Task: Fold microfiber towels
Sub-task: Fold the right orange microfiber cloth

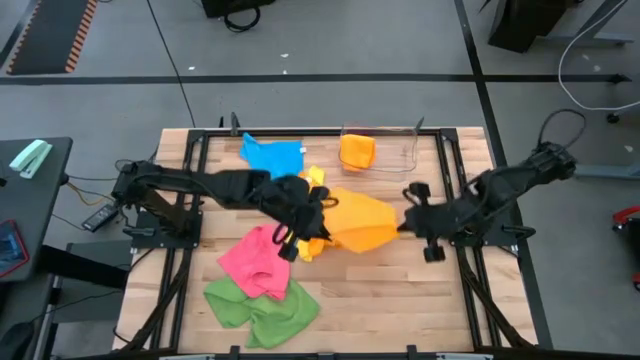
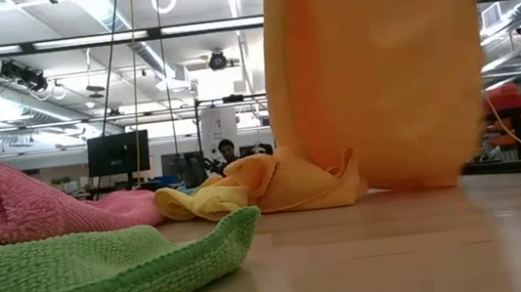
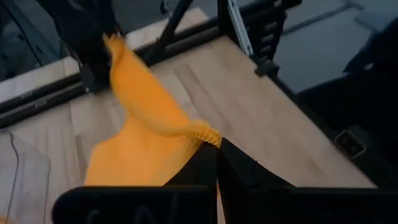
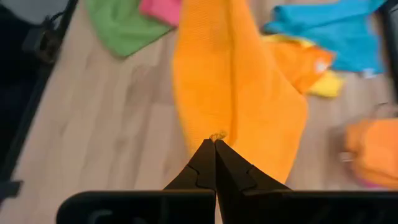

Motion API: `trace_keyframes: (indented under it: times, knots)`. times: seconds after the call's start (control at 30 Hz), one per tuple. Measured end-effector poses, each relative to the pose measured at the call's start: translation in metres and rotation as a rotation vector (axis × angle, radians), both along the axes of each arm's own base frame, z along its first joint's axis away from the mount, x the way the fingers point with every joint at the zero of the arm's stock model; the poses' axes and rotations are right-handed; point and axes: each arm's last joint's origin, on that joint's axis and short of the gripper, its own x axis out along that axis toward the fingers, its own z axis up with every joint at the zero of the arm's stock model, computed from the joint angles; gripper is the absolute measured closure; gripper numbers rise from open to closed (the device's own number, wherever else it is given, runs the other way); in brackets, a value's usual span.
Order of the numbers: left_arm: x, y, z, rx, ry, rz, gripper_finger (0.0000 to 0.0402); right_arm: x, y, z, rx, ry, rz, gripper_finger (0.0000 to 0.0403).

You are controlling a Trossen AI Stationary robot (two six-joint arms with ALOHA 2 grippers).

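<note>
An orange microfiber towel is held up over the table's middle, between my left gripper and my right gripper, both shut on it. In the low view it hangs as a broad sheet, and its lower edge reaches down to about the tabletop. On the table lie a blue towel at the far side, a yellow one partly under the orange one, a pink one and a green one near the front. My left gripper pinches the orange towel's hemmed edge at a corner between its two shut fingers, slanting down from the table's left. The cloth runs slack from there toward the other gripper. My right gripper pinches a corner of the same towel at the tips of its shut fingers, slanting down from the table's right. The towel falls away below and beyond the fingers, lifted off the table at that end.
A clear plastic bin at the far right holds a folded orange towel. Black frame rails run along the table's sides. Bare wood shows at the near right. A person shows far off in the room.
</note>
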Motion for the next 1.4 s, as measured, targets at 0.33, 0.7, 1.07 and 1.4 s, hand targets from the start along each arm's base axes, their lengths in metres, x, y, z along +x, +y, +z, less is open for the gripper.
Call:
trace_keyframes:
  times: [0.33, 0.7, 1.07, 1.4]
  knots:
    - [-0.014, -0.04, 0.051, -0.038, -0.171, -0.093, 0.0383, -0.008, 0.052, 0.038, 0.231, -0.052, 0.121, 0.04]
    - [-0.027, -0.03, 0.091, -0.047, -0.209, -0.074, 0.0374, -0.051, 0.039, 0.103, 0.211, -0.199, 0.117, 0.04]
    - [-0.009, 0.01, -0.004, -0.026, 0.115, 0.078, 0.0391, -0.009, 0.017, 0.02, -0.065, 0.055, -0.128, 0.04]
    - [-0.023, 0.049, -0.002, -0.008, 0.188, 0.176, 0.0388, 0.028, -0.031, -0.043, -0.326, 0.144, -0.202, 0.04]
